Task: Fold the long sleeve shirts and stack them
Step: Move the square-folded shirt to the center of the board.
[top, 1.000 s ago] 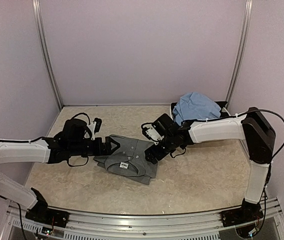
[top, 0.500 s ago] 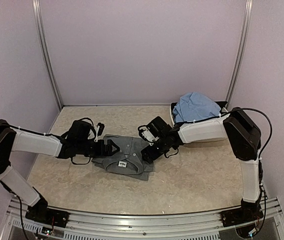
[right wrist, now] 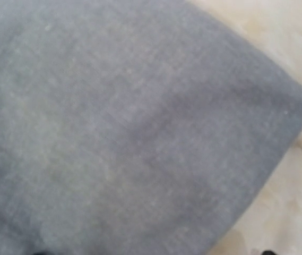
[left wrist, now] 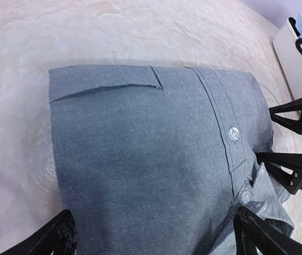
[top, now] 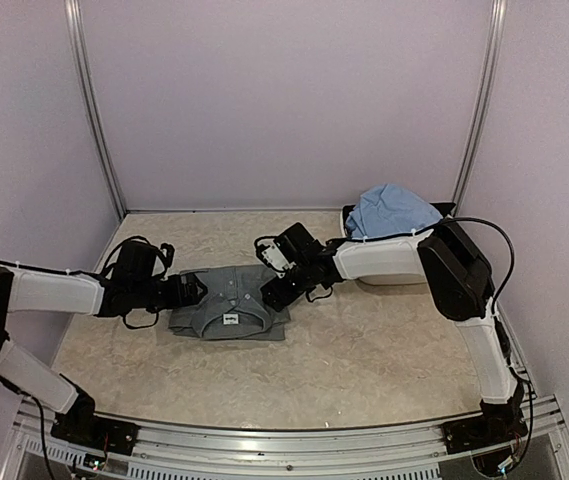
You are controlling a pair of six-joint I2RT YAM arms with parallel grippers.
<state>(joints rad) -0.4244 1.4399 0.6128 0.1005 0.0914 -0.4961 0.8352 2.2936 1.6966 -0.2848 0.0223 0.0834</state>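
The slate grey shirt (top: 226, 305) lies folded on the table, collar and white neck label toward the near edge. It fills the left wrist view (left wrist: 151, 159) and the right wrist view (right wrist: 129, 127). My left gripper (top: 196, 290) is open at the shirt's left edge, and its fingers straddle the cloth in the left wrist view (left wrist: 158, 236). My right gripper (top: 270, 294) is open at the shirt's right edge. Its two fingers show apart in the left wrist view (left wrist: 264, 133). The light blue shirt (top: 392, 210) lies heaped in the white basin (top: 348, 222) at the back right.
The basin's white wall (left wrist: 288, 53) shows at the right of the left wrist view. Two metal posts (top: 94, 110) stand at the back corners against the lilac walls. A metal rail (top: 284, 450) runs along the near edge.
Both grippers have moved left with the grey shirt between them. The shirt has slid left and now lies squarer and more compact.
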